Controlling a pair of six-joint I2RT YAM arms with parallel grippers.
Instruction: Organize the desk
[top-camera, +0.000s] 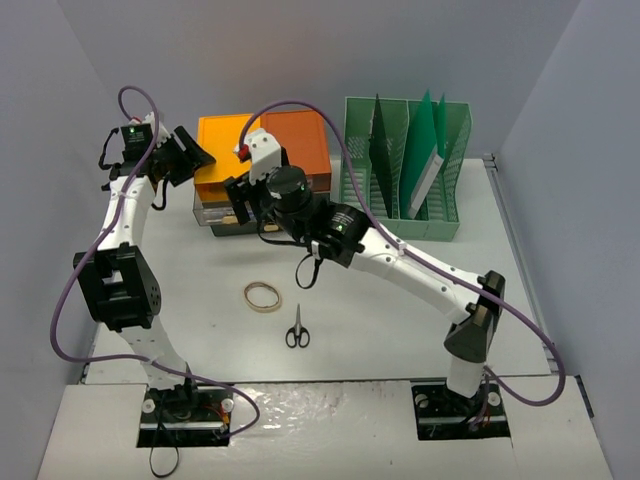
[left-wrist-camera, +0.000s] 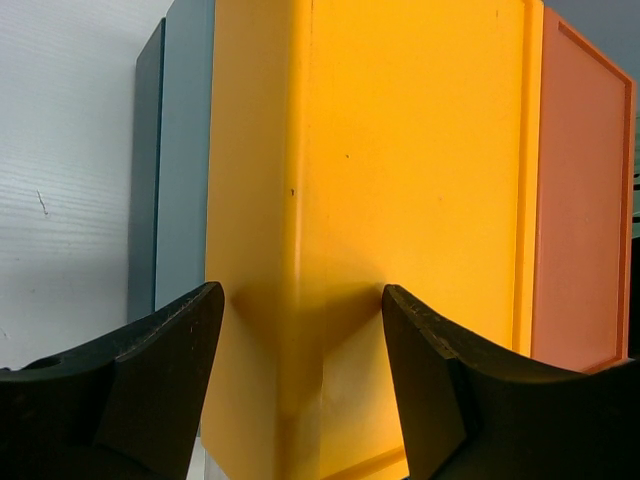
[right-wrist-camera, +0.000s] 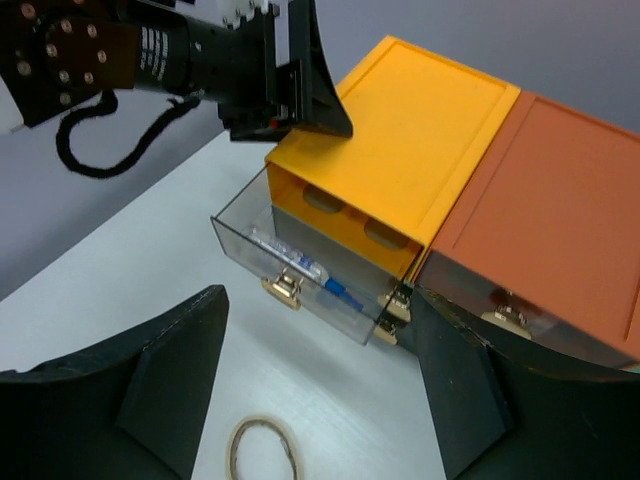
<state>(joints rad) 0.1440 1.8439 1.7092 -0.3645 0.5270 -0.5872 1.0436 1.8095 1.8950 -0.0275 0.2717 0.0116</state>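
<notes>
The off-white desk (top-camera: 390, 310) holds a tan roll of tape and small black scissors (top-camera: 297, 330) near the middle front. The tape also shows in the right wrist view (right-wrist-camera: 265, 452). My left gripper (top-camera: 198, 156) is open, its jaws to either side of the left corner of the yellow drawer unit (left-wrist-camera: 400, 180) without closing on it. My right gripper (top-camera: 238, 203) is open and empty, held high and well clear of the unit's pulled-out clear drawer (right-wrist-camera: 300, 275). A blue-and-white pen (right-wrist-camera: 312, 275) lies in that drawer.
An orange drawer unit (top-camera: 298, 140) stands against the yellow one at the back. A green slotted file rack (top-camera: 405, 165) with folders stands at the back right. Grey walls close in the left and right sides.
</notes>
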